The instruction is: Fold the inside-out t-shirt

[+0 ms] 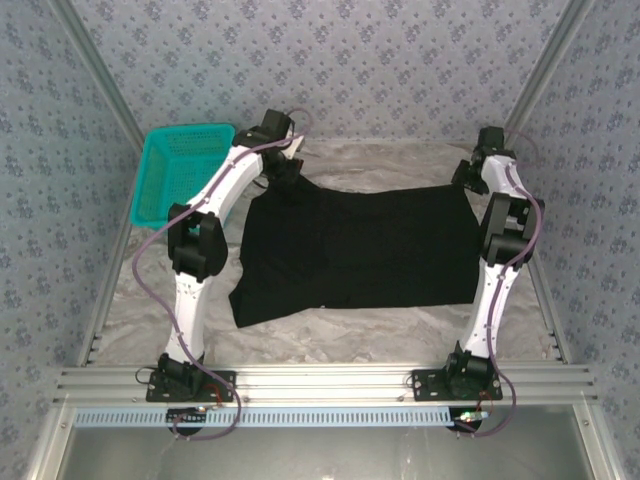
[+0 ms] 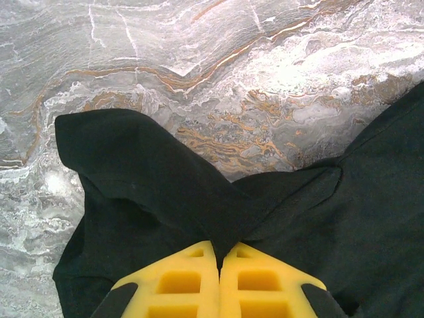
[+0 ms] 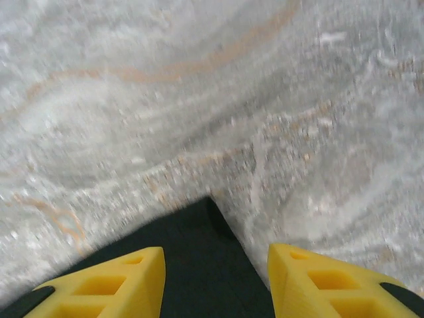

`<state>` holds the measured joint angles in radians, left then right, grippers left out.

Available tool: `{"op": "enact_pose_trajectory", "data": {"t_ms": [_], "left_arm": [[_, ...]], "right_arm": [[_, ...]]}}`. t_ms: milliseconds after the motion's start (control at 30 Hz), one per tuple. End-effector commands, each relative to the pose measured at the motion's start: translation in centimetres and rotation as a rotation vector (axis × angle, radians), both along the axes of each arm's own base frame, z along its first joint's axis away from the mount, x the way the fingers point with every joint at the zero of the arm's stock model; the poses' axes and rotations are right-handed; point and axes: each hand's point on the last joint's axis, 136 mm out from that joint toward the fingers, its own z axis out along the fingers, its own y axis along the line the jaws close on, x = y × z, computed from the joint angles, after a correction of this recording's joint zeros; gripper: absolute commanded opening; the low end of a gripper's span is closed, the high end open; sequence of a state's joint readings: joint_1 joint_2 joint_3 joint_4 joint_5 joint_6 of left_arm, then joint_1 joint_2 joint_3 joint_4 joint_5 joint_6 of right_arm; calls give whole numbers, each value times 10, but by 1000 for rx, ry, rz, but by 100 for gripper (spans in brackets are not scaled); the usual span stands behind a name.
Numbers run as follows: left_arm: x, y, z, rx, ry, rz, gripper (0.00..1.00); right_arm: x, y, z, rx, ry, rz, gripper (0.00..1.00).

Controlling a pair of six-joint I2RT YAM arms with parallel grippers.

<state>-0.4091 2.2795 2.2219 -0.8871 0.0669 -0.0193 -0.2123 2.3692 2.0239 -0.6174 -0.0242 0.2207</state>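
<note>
The black t-shirt (image 1: pixel 355 250) is seen spread nearly flat across the centre of the top view, its long edges running left to right. A sleeve is flared at lower left, and the upper-left corner is gathered into a raised fold.

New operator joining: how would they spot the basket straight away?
Look at the marbled table. At its far left corner sits the teal mesh basket. It is the one bright, rigid thing there; the black t-shirt to its right lies flat.

black t-shirt (image 1: pixel 355 250) spread on table (image 1: pixel 400 325), teal basket (image 1: pixel 190 133) far left
</note>
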Motion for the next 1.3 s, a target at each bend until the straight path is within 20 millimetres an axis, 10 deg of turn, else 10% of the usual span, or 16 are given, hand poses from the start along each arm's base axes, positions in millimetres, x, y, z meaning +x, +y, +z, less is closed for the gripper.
{"op": "enact_pose_trajectory", "data": {"t_ms": [0, 267, 500, 967, 1267], "left_arm": [[2, -9, 9, -20, -21, -27, 1], [4, -9, 9, -19, -22, -29, 1], [4, -9, 5, -13, -16, -32, 1], [6, -8, 48, -37, -75, -10, 0], [-81, -19, 67, -58, -10, -36, 0]], "right_arm": [[9, 2, -13, 41, 11, -22, 48], [16, 10, -32, 60, 52, -12, 42], [20, 16, -38, 68, 58, -1, 12], [17, 23, 71, 65, -150, 16, 0], [-54, 14, 101, -10, -141, 62, 0]]}}
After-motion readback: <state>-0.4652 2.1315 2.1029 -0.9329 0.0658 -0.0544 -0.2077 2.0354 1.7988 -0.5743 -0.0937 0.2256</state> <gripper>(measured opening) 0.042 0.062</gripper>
